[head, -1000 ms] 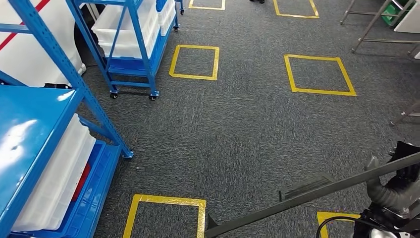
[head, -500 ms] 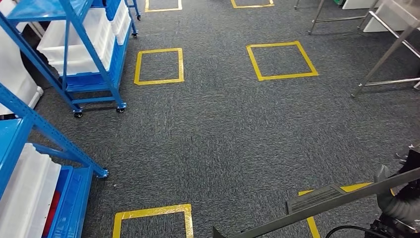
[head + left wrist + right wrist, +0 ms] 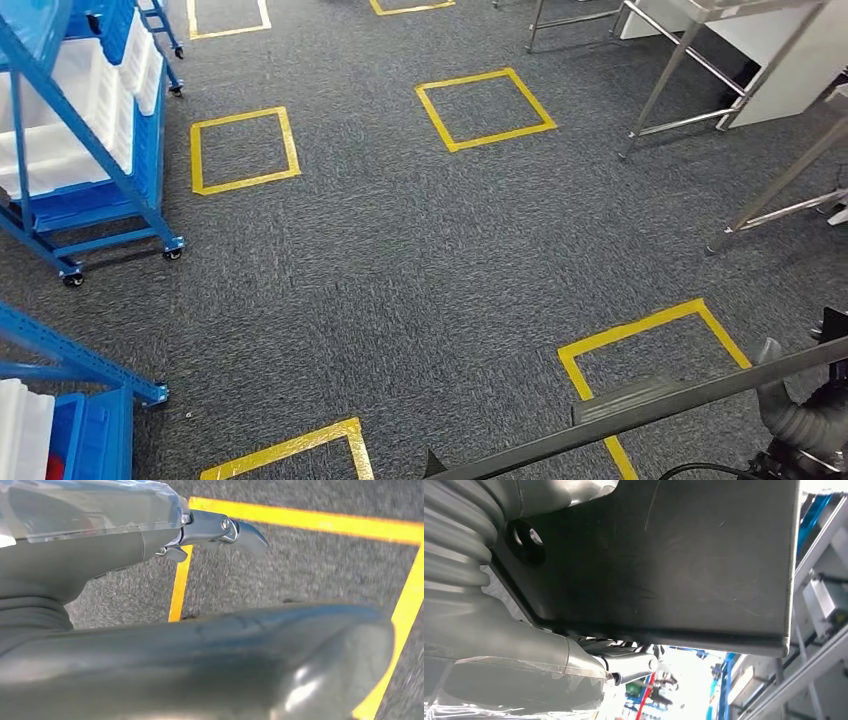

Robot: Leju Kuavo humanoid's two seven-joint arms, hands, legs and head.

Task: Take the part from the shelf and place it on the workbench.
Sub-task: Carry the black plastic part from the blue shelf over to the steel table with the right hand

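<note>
place: factory or warehouse floor | floor: grey carpet (image 3: 420, 270) with yellow taped squares (image 3: 243, 150) | storage: blue wheeled racks (image 3: 90, 150) holding white bins (image 3: 60, 120) | furniture: steel-legged worktop frames (image 3: 700, 80)

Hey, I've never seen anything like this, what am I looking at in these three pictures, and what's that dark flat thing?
These come from a walking humanoid robot with two arms and hands. The wide picture is from a camera high on its body, looking down at a grey carpet marked with yellow tape squares. Blue wheeled shelves holding white bins stand on the left, and metal table legs are at the upper right. The long dark bar at the bottom is the part the robot is carrying.

The other two pictures come from cameras at the wrists, so they look turned. One shows the left hand above the carpet; whether it holds anything is unclear. The other shows the right hand gripping the dark flat metal part, seen close up.
</note>
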